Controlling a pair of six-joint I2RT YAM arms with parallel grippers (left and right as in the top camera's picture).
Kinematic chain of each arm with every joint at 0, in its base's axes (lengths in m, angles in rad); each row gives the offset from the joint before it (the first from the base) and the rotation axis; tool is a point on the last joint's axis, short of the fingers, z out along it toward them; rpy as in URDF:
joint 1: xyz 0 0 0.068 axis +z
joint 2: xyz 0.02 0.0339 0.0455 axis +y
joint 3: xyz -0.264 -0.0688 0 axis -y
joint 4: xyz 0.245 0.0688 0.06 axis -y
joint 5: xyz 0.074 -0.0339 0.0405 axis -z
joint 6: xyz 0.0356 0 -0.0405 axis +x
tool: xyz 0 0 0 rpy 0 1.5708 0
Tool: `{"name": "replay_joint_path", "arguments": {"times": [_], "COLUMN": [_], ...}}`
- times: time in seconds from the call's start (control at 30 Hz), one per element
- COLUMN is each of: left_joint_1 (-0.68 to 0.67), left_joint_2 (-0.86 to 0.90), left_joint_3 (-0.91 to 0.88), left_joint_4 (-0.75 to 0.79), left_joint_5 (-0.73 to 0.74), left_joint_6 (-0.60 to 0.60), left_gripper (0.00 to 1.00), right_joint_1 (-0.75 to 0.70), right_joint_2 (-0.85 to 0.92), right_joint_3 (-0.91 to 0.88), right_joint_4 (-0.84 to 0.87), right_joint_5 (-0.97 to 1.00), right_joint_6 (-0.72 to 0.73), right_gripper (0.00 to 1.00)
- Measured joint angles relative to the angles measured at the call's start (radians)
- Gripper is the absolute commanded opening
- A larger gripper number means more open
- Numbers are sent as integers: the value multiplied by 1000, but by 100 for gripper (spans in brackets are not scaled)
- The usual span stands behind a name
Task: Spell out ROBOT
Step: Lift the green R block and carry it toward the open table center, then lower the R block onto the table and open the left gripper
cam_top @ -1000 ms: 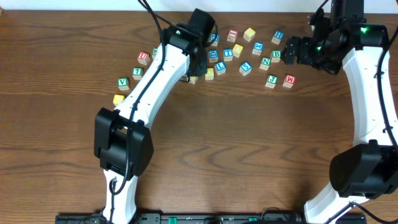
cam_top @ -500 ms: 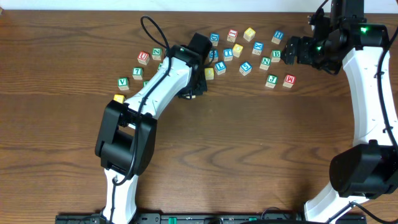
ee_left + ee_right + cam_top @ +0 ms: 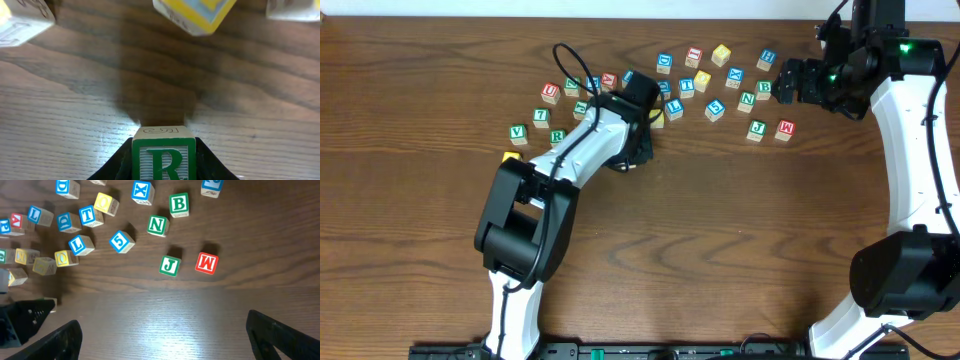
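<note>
While left gripper (image 3: 163, 167) pinches R cube (image 3: 163, 156), right gripper (image 3: 165, 336) spread wide; hovers above table (image 3: 150, 307).

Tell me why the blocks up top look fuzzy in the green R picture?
Left wrist view: the near green-framed wooden R cube is sharp, the yellow-edged cube up top is probably too far for focus, with a dark shadow between; right wrist view: glare whitens the brown wooden table.
</note>
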Motion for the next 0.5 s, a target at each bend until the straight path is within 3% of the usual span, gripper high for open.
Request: {"name": "replay_joint_path", "arguments": {"times": [0.37,0.5], "left_joint_1": [-3,-3], "left_joint_2": [0,0], "left_joint_3": [-5,-5], "left_joint_4": [9,11], "left_joint_5": [0,0], "left_joint_6": [46,51], "left_gripper": [29,37], "right_joint_1": [0,0], "right_joint_2": [0,0], "right_joint_3": [0,0], "right_joint_4": [0,0], "right_joint_5": [0,0], "right_joint_6": [0,0], "right_gripper": [99,99]}}
